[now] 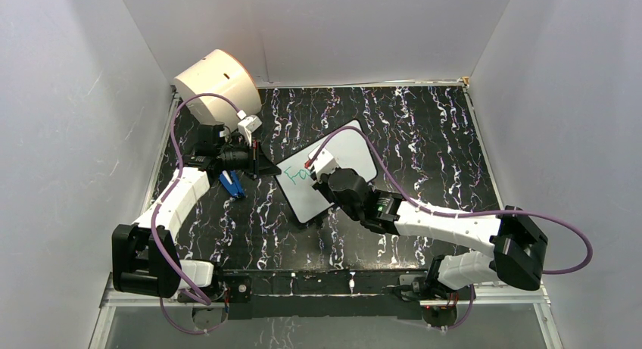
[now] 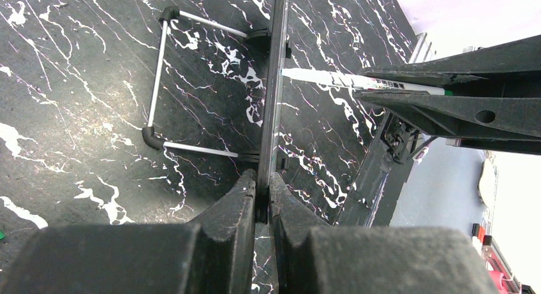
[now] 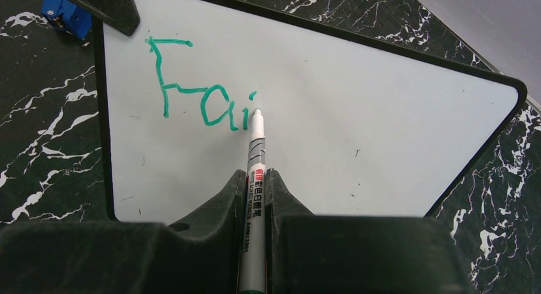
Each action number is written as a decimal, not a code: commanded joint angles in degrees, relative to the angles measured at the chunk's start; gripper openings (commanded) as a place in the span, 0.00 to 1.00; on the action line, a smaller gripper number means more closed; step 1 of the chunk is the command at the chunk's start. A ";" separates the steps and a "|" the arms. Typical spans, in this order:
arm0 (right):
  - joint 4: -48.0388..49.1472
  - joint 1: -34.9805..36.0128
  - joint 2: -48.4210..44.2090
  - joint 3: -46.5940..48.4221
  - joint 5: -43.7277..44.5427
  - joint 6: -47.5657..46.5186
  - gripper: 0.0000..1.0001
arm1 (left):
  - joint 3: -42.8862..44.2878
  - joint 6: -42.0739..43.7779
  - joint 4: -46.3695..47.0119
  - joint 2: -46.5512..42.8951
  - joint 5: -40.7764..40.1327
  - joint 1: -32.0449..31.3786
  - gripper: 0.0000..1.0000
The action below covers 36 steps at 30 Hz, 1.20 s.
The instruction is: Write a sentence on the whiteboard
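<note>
The whiteboard (image 1: 348, 158) stands tilted at the table's middle; it fills the right wrist view (image 3: 357, 115) and shows edge-on in the left wrist view (image 2: 274, 90). Green lettering "Fai" (image 3: 201, 90) begins the sentence at its upper left, seen small in the top view (image 1: 295, 175). My right gripper (image 3: 256, 179) is shut on a white marker (image 3: 256, 166), whose tip touches the board just right of the "i". The marker also shows in the left wrist view (image 2: 357, 82). My left gripper (image 2: 263, 182) is shut on the whiteboard's edge, seen from above (image 1: 261, 161).
A cream cylindrical drum (image 1: 217, 84) stands at the back left. A blue object (image 1: 232, 184) lies beside the left arm, and shows in the right wrist view (image 3: 67, 16). The board's wire foot (image 2: 159, 83) rests on the black marbled table (image 1: 424, 129). White walls enclose it.
</note>
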 commanded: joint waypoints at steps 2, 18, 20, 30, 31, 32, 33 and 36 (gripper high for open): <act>3.98 -0.92 0.49 0.31 1.15 -0.75 0.00 | 0.05 2.02 -3.48 1.44 -5.78 0.08 0.00; 3.52 -1.78 -0.80 0.04 3.59 -1.03 0.00 | 0.02 2.02 -3.42 1.44 -6.04 0.08 0.00; 3.44 -1.80 -1.17 0.16 3.50 -1.03 0.00 | 0.06 2.06 -3.47 1.44 -6.04 0.08 0.00; 4.46 -1.78 -3.80 -0.32 -0.36 -1.34 0.00 | 0.06 2.03 -3.57 1.44 -6.36 0.08 0.00; 5.12 -1.78 -3.84 -0.49 -0.62 -1.45 0.00 | 0.05 2.02 -3.51 1.44 -6.31 0.09 0.00; 5.29 -1.78 -3.65 -0.47 -0.73 -1.58 0.00 | 0.06 2.02 -3.55 1.44 -6.39 0.08 0.00; 5.16 -1.78 -3.36 -0.18 -0.71 -1.59 0.00 | 0.02 2.02 -3.57 1.44 -6.39 0.08 0.00; 4.98 -1.78 -2.51 0.11 -0.62 -1.51 0.00 | 0.06 2.03 -3.57 1.44 -6.38 0.08 0.00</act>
